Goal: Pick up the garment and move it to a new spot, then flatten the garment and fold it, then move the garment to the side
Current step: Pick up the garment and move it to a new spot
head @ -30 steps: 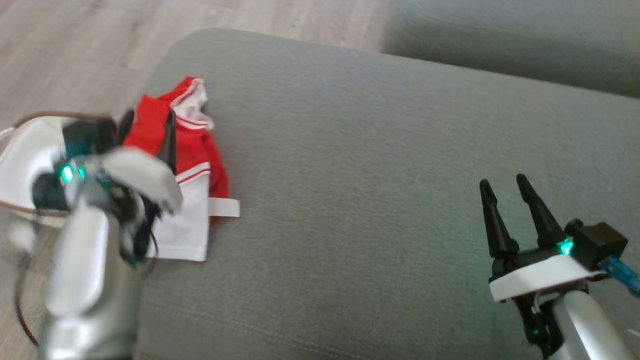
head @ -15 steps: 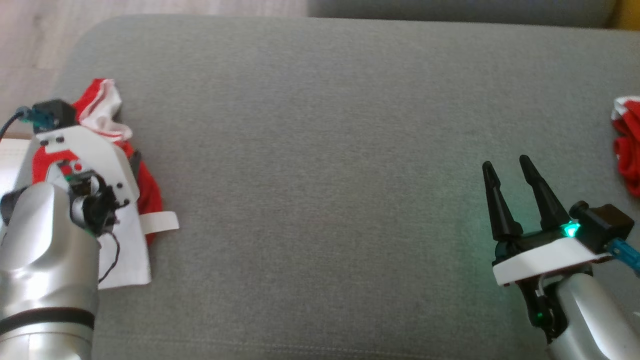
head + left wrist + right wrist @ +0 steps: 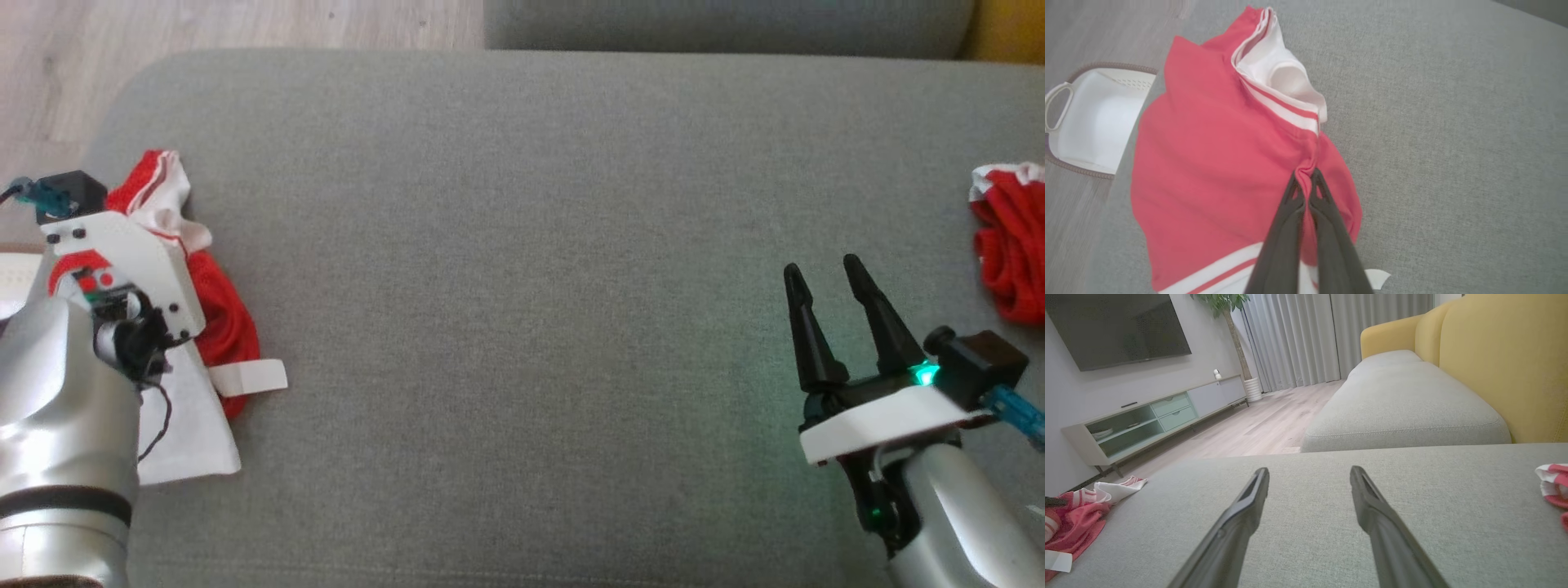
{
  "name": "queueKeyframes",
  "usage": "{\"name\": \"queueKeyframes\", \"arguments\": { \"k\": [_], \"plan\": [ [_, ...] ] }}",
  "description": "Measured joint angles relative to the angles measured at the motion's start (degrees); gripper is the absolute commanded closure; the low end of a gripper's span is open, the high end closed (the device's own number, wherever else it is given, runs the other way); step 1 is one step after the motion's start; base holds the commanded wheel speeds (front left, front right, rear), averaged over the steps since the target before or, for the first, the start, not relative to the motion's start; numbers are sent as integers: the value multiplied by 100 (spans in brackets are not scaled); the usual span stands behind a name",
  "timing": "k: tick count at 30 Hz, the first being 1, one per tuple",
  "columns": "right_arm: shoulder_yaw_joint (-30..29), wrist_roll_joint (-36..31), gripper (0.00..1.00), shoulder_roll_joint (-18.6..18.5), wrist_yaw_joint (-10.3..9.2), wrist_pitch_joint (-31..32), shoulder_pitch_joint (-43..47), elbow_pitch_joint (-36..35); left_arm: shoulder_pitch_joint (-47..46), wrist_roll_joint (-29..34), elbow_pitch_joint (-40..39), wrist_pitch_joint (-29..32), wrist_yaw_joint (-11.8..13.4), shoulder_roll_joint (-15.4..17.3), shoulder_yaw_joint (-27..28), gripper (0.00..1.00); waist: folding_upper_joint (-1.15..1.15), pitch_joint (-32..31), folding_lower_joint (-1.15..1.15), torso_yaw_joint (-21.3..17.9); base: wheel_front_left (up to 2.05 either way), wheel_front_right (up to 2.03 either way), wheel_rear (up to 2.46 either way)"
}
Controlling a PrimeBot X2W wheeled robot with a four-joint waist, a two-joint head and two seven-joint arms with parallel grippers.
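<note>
The garment [image 3: 1208, 163] is a red and white piece lying crumpled at the left end of the grey sofa cushion [image 3: 522, 245]. My left gripper [image 3: 1305, 181] is shut on a pinched ridge of its red fabric near the white striped band. From the head, the left arm's white wrist housing [image 3: 122, 261] covers the fingers and part of the garment [image 3: 224, 327]. My right gripper [image 3: 820, 273] hovers open over bare cushion at the right, far from the garment [image 3: 1073, 522], with nothing between its fingers [image 3: 1249, 506].
Another red and white cloth [image 3: 1008, 253] lies at the cushion's right edge. A white basket [image 3: 1090, 122] stands on the wooden floor beside the cushion's left end. A second grey cushion [image 3: 718, 24] and a yellow sofa back [image 3: 1494, 355] lie beyond.
The left gripper's fingers have closed onto the red fabric. The head camera has swung right, so the whole picture shifted. The right gripper stays open but has moved right over the cushion.
</note>
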Motion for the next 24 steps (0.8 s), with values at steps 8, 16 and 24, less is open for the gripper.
{"name": "queueKeyframes", "arguments": {
  "k": [8, 16, 24],
  "plan": [
    [36, 14, 0, 177, 0, 0, 20, 110, -463, 90, -391, -167, -342, -101, -568, 100, 0, -479, 0, -74, 0, 0, 0],
    [-20, 4, 0, 304, 0, 0, 226, 186, -857, -892, -1560, -26, -394, -935, -1299, 100, 0, -765, 0, -592, 0, 0, 0],
    [-190, -45, 0, 299, 0, 0, 221, 187, -1417, -2770, -2559, -799, -263, -1307, -1199, 100, 0, -864, 0, -1250, 0, 0, 0]
  ]
}}
